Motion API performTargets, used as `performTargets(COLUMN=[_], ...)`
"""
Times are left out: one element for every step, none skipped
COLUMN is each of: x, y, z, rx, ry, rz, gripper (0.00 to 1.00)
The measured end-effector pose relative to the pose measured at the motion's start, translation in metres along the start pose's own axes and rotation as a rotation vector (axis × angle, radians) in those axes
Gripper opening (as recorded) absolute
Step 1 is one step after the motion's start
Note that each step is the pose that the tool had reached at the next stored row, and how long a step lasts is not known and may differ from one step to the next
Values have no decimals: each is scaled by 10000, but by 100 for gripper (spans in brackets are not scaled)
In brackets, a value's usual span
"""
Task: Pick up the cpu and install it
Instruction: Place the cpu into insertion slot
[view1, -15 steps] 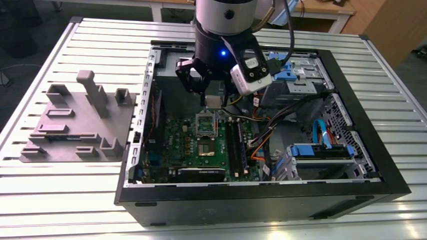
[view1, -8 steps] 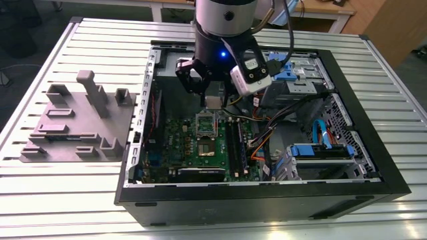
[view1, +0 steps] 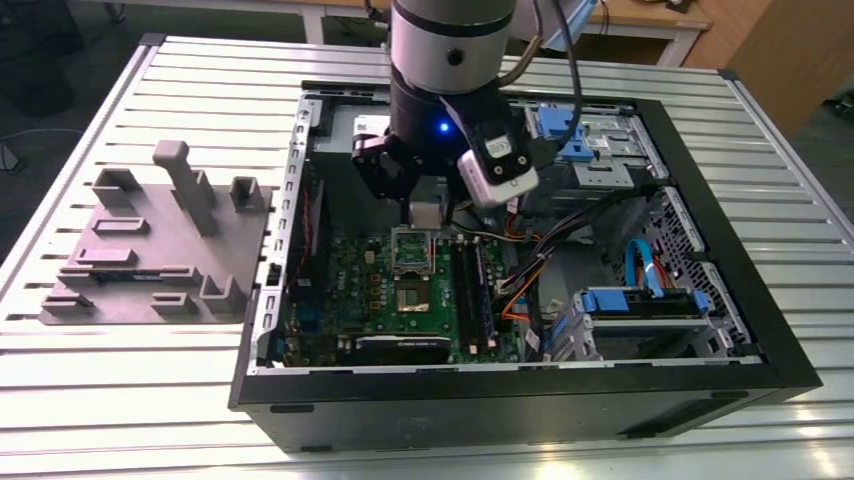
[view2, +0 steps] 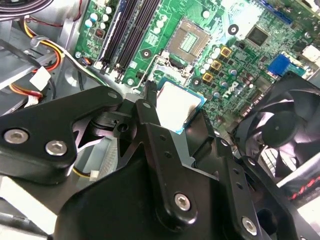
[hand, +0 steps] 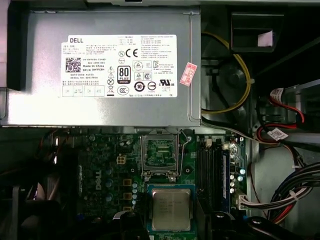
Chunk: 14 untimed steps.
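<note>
Exterior view: arm vertical, tool gripping cpu.

- An open computer case lies on a slatted metal table.
- The robot arm reaches down into the case, above the green motherboard.
- The gripper hangs just above the socket, its fingers closed around the cpu, a small grey piece.
- A grey fixture block stands on the table at the exterior view's left, just beside the case.
- Blue drive brackets sit at the exterior view's right.
</note>
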<state>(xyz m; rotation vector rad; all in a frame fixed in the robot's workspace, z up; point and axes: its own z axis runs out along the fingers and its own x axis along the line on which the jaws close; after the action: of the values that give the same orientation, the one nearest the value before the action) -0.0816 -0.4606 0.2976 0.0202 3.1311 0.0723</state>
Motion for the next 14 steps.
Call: performTargets(x=[-1,0,0,0,0,0,0,0,1,1,1,1,0,0], y=[-9,-19,-26,-35,-45,-64,-85,-98,-103,-104,-104,-104,-104,-104], z=[18,35,53,72,89,104,123,137,146,147,147,147,150,151], rx=[0,-1,-1,-1,-1,4,0,-6,-8,-5,-4,-3,-5,-5], ry=[0,0,0,0,0,1,0,-2,-3,-2,-1,0,-1,-1], rz=[-2,-1,1,3,7,16,26,32,34,34,35,34,34,33], gripper=[47,47,47,47,47,47,47,47,47,47,47,47,47,47])
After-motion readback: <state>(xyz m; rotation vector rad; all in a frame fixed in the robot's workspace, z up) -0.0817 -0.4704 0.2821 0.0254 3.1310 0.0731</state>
